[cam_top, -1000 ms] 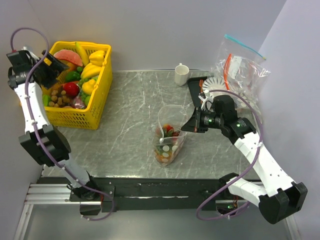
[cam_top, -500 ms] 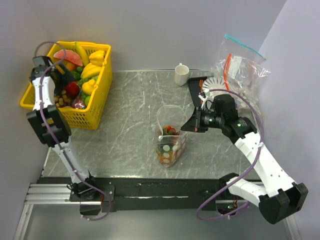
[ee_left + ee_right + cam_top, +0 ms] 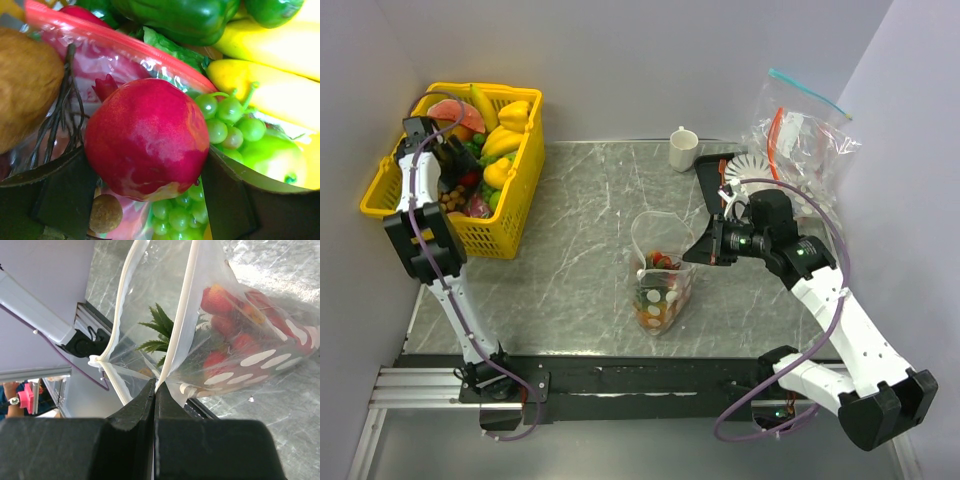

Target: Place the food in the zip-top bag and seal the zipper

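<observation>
The dotted zip-top bag (image 3: 660, 272) stands open mid-table, with strawberries (image 3: 225, 325) and the pineapple's green crown (image 3: 157, 327) inside. My right gripper (image 3: 155, 387) is shut on the bag's mouth edge at the pale zipper (image 3: 180, 320), and holds it up from the right (image 3: 705, 248). My left gripper (image 3: 455, 170) is down in the yellow basket. In the left wrist view its fingers (image 3: 65, 190) press both sides of the round red pomegranate (image 3: 145, 135), which still rests among the other fruit.
The yellow basket (image 3: 510, 215) at the back left holds bananas (image 3: 270, 45), green pepper (image 3: 175, 17), grapes (image 3: 225, 120) and a red-strip bag (image 3: 115, 42). A white cup (image 3: 683, 149) and spare clear bags (image 3: 800, 135) sit at the back right.
My left arm swung in over the basket and dropped its gripper around the red pomegranate, the jaws narrowing onto it. The right gripper kept hold of the bag, which now stands a little straighter.
</observation>
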Tool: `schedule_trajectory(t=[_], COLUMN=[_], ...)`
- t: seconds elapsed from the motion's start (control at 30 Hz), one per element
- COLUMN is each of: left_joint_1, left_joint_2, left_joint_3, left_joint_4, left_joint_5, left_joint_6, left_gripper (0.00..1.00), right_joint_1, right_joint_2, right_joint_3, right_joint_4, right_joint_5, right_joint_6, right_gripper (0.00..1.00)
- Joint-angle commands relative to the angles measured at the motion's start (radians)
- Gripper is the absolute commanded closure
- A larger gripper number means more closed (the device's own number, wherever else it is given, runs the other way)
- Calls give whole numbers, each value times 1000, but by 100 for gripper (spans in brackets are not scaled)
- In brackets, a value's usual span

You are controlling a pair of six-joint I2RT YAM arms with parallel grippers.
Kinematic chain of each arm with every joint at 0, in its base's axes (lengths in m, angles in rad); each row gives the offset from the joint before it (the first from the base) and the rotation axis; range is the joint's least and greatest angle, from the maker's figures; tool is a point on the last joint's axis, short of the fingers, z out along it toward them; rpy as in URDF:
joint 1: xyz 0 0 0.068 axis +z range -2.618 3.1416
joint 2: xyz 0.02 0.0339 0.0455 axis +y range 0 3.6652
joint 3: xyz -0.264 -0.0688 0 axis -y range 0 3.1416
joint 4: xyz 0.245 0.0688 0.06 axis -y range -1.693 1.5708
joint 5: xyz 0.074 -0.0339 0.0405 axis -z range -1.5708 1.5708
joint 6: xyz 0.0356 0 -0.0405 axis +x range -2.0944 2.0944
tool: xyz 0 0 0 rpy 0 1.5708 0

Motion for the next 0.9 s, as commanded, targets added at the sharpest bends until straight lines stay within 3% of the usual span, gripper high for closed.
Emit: schedule_trajectory(t=[0.0, 0.17, 0.37, 0.47, 0.6, 0.7, 0.87], left_joint_1=[8, 6, 0, -8, -17, -78, -319], left_joint_2=[-193, -299, -302, -391, -527, -601, -780], left_joint_3=[-36, -61, 40, 1, -160, -237, -376], left_joint_4=[66, 114, 12, -7, 92, 122, 183], left_joint_5=[-50, -42, 13, 85, 423, 565, 547], left_joint_6=[16, 26, 34, 13, -59, -84, -125], left_gripper=[46, 58, 61, 59, 60, 60, 59], right_joint_1=[-1, -1, -1, -1, -1, 0, -1], right_joint_2=[-30, -27, -17, -16, -7, 1, 19], right_joint_3=[47, 29, 18, 21, 32, 32, 39], right_joint_4=[20, 39, 77, 77, 72, 78, 66], right_joint_5=[-8, -33, -45, -39, -43, -62, -43], right_joint_6=[-1, 11, 28, 27, 24, 25, 15], right_gripper=[100, 100, 100, 100, 100, 100, 100])
